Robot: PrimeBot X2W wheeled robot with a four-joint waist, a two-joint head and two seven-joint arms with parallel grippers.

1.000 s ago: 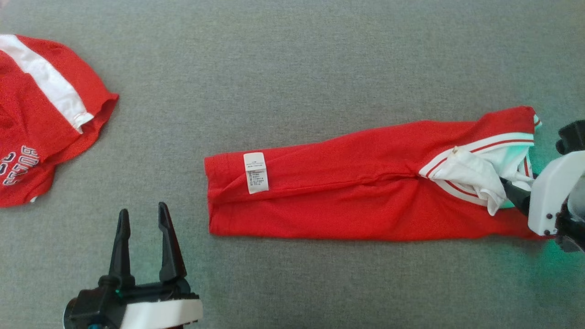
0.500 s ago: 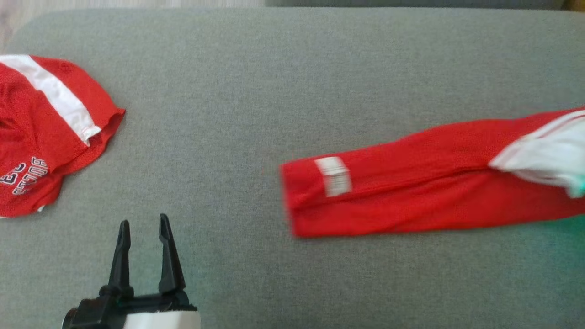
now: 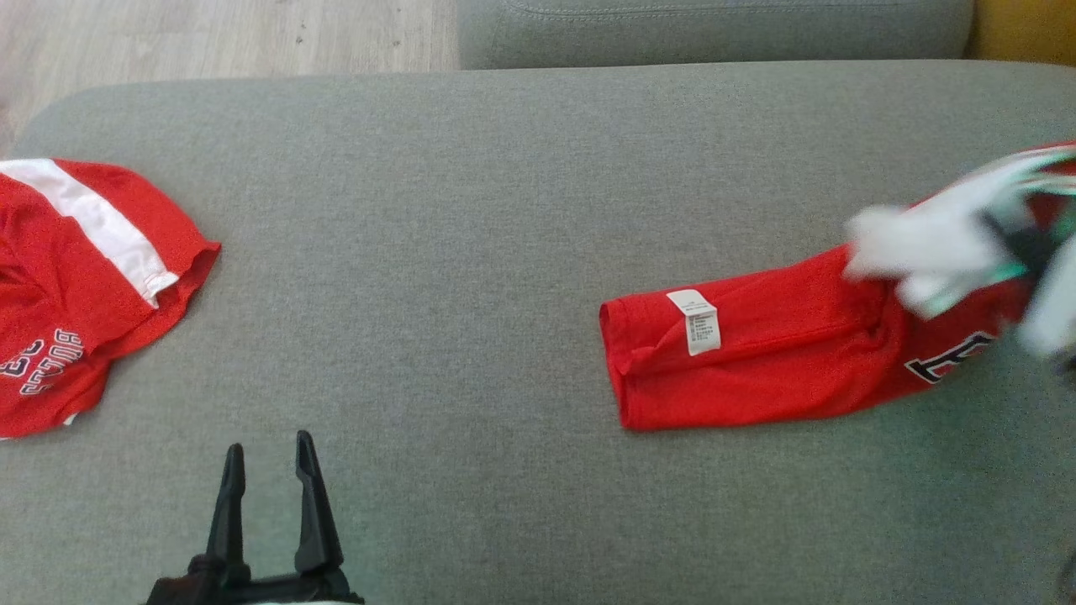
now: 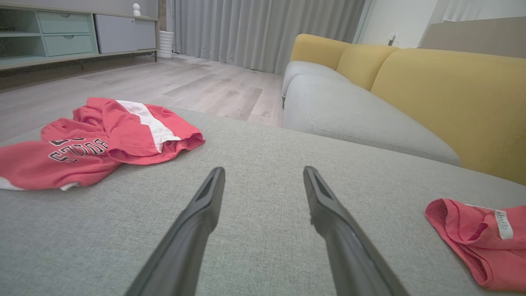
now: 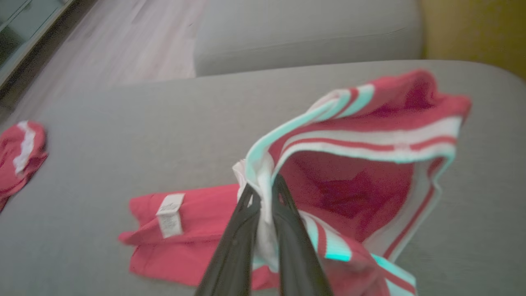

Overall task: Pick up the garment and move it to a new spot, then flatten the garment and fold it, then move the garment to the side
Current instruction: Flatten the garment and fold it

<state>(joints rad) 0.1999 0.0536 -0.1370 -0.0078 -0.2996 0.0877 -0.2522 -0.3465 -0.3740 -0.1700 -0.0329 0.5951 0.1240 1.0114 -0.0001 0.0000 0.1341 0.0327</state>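
The garment [image 3: 756, 361] is a long folded red piece with a white care label, lying on the grey cushion [image 3: 504, 210] at the right. Its white-and-red striped end is raised off the cushion, blurred, with my right gripper [image 3: 1013, 244] shut on it. In the right wrist view the right gripper [image 5: 263, 187] pinches the white edge of the garment [image 5: 353, 193], which hangs open behind the fingers. My left gripper [image 3: 265, 445] stands open at the lower left, well clear of the garment. The left gripper [image 4: 263, 168] holds nothing, and the garment's [image 4: 472, 242] label end lies to its right.
A second red garment [image 3: 76, 286] with a white stripe and lettering lies crumpled at the cushion's left edge. Wooden floor [image 3: 227, 34] and another grey seat [image 3: 714, 29] lie beyond the far edge. A yellow backrest [image 4: 444, 90] rises at the right in the left wrist view.
My right gripper has shut on the garment's striped end and lifted it, dragging the garment to the right. The head camera has tilted up. The left gripper stayed open.
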